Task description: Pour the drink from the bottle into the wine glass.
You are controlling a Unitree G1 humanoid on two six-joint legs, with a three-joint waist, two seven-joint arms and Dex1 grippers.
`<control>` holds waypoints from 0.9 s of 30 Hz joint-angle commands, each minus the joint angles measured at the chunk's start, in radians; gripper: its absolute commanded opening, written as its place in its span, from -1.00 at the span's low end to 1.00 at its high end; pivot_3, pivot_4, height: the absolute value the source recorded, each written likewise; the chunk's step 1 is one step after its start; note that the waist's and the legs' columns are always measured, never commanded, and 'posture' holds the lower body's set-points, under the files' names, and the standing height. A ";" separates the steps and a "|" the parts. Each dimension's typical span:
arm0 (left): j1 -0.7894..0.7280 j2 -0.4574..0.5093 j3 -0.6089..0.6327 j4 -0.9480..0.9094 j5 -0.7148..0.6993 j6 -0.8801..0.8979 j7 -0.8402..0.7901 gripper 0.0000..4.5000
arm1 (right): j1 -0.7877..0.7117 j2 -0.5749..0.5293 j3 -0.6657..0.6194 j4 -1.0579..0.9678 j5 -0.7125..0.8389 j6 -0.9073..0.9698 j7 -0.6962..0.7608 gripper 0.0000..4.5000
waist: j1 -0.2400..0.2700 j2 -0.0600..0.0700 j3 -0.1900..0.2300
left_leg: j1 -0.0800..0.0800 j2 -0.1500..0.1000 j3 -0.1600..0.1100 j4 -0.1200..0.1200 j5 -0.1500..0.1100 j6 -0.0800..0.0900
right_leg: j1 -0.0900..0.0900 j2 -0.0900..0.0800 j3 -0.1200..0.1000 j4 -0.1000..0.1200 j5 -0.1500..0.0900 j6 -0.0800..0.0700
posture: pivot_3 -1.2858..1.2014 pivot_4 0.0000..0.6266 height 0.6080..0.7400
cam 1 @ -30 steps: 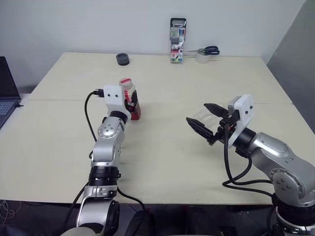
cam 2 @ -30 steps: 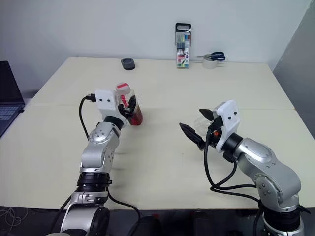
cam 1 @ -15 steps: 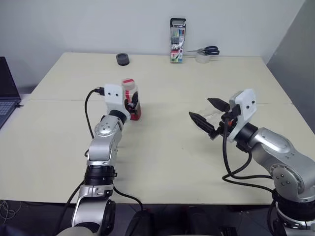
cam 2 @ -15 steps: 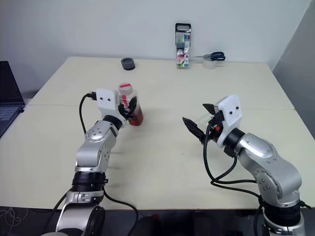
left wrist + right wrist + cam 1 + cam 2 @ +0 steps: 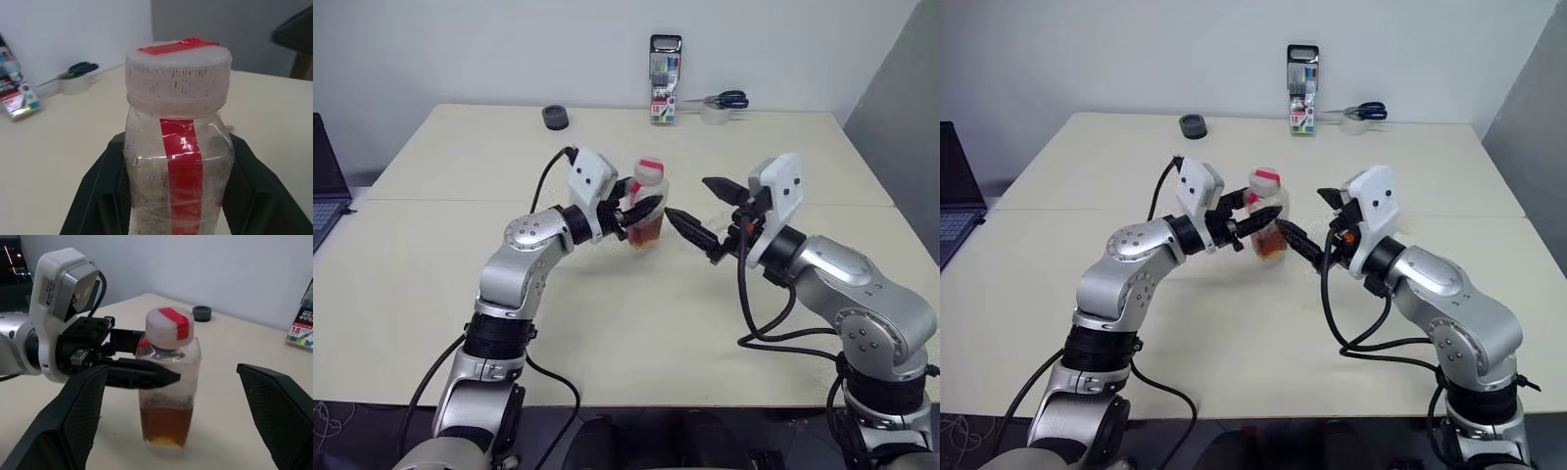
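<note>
1. Your left gripper (image 5: 641, 209) is clamped on the small clear plastic bottle with the wide white cap and red label strip (image 5: 647, 211). It holds the bottle upright above the pale tabletop (image 5: 607, 313), mid-table, between the two arms.
2. Your right gripper (image 5: 705, 215) stands spread wide and empty just right of the bottle, one finger on each side of it in the right wrist view.
3. The amber tea-like drink (image 5: 165, 423) fills only the lower part, so expect a light load whose weight shifts as you tilt.
4. Thin plastic walls will likely flex; grip the squarish body mid-height, as the left fingers (image 5: 102, 191) do, not the cap.
5. The cap (image 5: 178, 78) is on; take it by its ribbed rim.
6. I cannot see a wine glass.
</note>
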 commanded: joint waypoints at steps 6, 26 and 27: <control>-0.035 0.003 -0.006 -0.062 -0.068 0.036 -0.072 -0.11 | -0.073 0.060 0.008 0.014 -0.004 -0.009 -0.045 1.00 | 0.000 0.000 0.000 | 0.000 0.000 0.000 0.000 0.000 0.001 | 0.000 0.000 0.000 0.000 0.000 0.000 | 0.03 -0.52 1.00; -0.005 -0.011 -0.025 -0.118 -0.068 0.057 -0.056 -0.11 | -0.101 0.146 0.042 0.102 -0.054 -0.050 -0.050 1.00 | -0.001 0.000 0.000 | 0.000 0.000 0.000 0.000 -0.001 0.001 | 0.000 0.000 0.000 0.000 0.000 0.000 | 0.03 -0.52 1.00; -0.002 -0.011 -0.025 -0.121 -0.069 0.058 -0.056 -0.11 | -0.102 0.147 0.040 0.102 -0.054 -0.049 -0.049 1.00 | -0.001 0.000 0.000 | 0.000 0.000 0.000 0.000 -0.001 0.001 | 0.000 0.000 0.000 0.000 0.000 0.000 | 0.03 -0.52 1.00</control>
